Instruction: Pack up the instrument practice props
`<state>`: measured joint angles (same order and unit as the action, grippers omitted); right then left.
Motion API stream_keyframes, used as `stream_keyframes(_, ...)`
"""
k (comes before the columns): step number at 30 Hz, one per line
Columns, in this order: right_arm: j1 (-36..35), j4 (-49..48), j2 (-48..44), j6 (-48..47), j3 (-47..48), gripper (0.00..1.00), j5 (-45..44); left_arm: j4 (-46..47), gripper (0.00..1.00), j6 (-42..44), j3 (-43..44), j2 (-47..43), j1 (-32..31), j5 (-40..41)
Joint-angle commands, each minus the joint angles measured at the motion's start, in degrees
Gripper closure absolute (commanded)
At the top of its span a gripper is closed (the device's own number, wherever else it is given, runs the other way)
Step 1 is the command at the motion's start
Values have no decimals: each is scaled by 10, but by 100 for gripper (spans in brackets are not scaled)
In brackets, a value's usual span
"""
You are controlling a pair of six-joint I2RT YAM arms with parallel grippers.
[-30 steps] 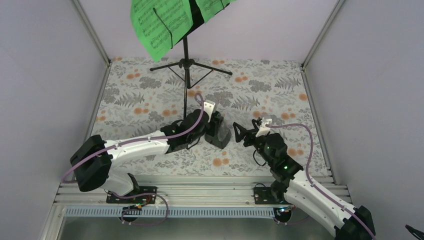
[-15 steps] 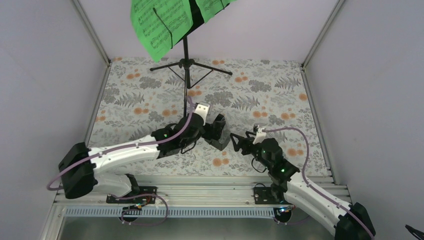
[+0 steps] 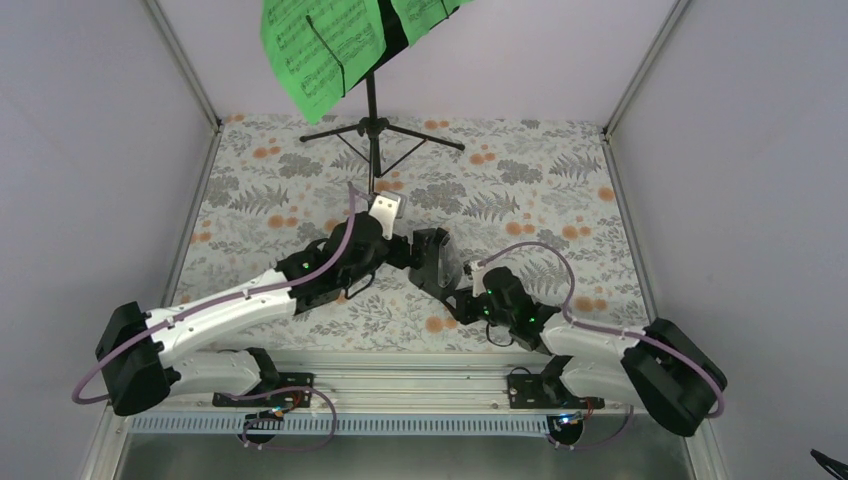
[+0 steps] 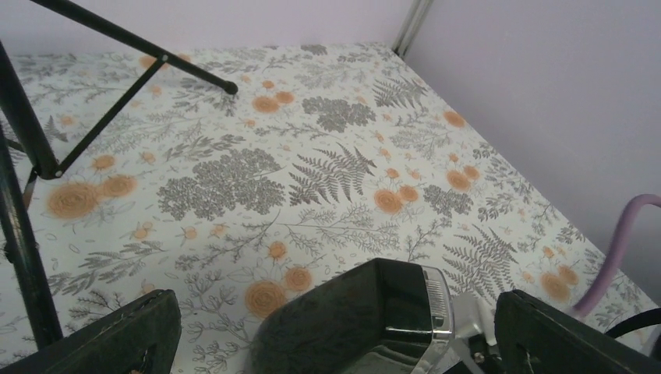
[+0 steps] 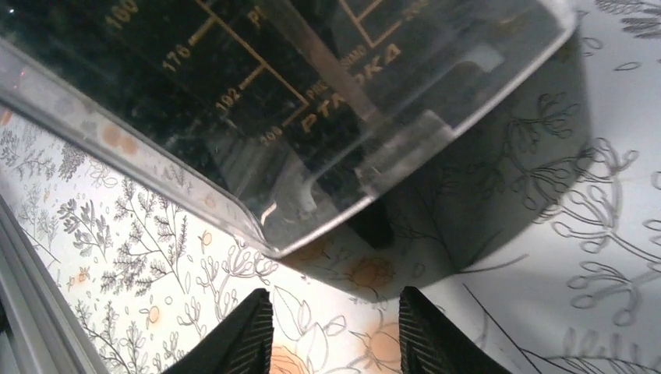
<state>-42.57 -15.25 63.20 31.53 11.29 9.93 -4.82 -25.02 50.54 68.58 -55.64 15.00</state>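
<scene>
The dark pyramid-shaped metronome (image 3: pixel 433 262) sits on the floral table between both arms. My left gripper (image 3: pixel 410 256) is open wide, one finger on either side of the metronome (image 4: pixel 374 319) without touching it; in the left wrist view the gripper (image 4: pixel 337 343) frames its dark body and clear front. My right gripper (image 5: pixel 335 327) hovers low at the metronome's (image 5: pixel 273 101) base, its jaws apart over bare tabletop with nothing between them. The black tripod music stand (image 3: pixel 372 110) stands at the back, holding the green music sheets (image 3: pixel 320 45).
Pale walls with metal corner posts (image 3: pixel 190 75) close in the table on three sides. The stand's tripod legs (image 4: pixel 117 31) and pole (image 4: pixel 23 234) are just left of my left gripper. A purple cable (image 4: pixel 616 249) loops at the right.
My left gripper opened off the metronome and drew back slightly. My right arm swung down and left to the metronome's base, and its jaws narrowed.
</scene>
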Motion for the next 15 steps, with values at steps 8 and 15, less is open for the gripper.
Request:
stream_keyframes(8,-14,-26,76,31,55,57,-151,-13,0,-1,-32,-56,39,-34)
stream_keyframes(15,41,-31,38,7,48,42,-193,-21,0,4,-30,-62,44,-33)
